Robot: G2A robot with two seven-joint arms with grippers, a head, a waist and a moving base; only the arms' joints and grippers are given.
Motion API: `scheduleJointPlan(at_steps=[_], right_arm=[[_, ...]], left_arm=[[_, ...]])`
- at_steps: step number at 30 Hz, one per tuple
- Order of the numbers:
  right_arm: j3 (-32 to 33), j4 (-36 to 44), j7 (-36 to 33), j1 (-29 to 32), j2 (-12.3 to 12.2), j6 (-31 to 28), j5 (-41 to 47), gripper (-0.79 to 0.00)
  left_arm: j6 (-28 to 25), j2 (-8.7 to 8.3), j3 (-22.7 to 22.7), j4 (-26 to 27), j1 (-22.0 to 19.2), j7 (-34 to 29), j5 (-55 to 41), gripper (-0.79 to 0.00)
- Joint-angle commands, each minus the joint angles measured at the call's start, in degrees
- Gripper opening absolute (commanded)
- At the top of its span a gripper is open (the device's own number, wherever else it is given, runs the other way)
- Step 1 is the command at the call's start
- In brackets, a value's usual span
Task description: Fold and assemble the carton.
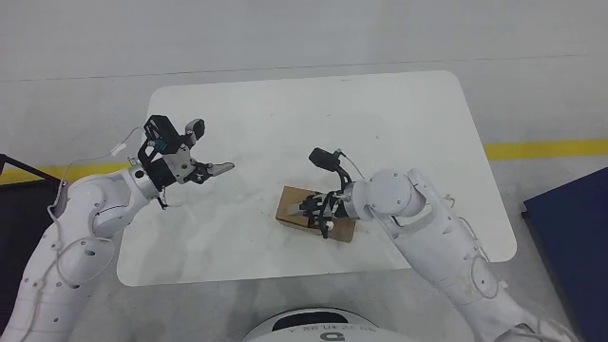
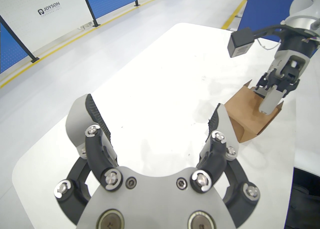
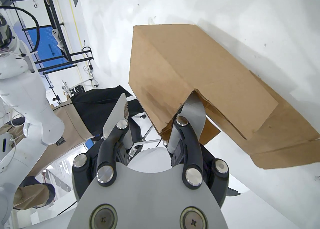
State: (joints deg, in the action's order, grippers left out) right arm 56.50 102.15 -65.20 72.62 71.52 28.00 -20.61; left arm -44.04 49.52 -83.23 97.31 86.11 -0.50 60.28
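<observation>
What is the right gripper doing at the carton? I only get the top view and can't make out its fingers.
Observer: The right wrist view shows one finger of the right gripper tucked under a flap of the carton.
Operator: And where is its other finger?
Observer: The other finger sits outside the carton. The jaws are apart, so nothing is clamped.
</observation>
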Motion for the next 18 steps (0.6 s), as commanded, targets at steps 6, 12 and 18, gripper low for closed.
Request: scheduleJointPlan(at_steps=[6, 12, 18], right_arm=[[0.46, -2.16, 4.80, -0.29, 0.54, -0.42, 6.83, -0.403], [5.03, -2.01, 8.73, 5.40, -0.16, -7.43, 14.03, -0.785], [6.05, -0.12, 7.71, 7.16, -0.88, -9.71, 14.75, -0.785]], left_arm=[[0.89, 0.48, 1.70, -0.16, 0.22, 1.46, 0.48, 0.000], [0.96, 0.54, 0.90, -1.38, 1.07, 2.16, 0.81, 0.000], [0.52, 0.58, 0.25, -1.94, 0.57, 1.66, 0.69, 0.000]])
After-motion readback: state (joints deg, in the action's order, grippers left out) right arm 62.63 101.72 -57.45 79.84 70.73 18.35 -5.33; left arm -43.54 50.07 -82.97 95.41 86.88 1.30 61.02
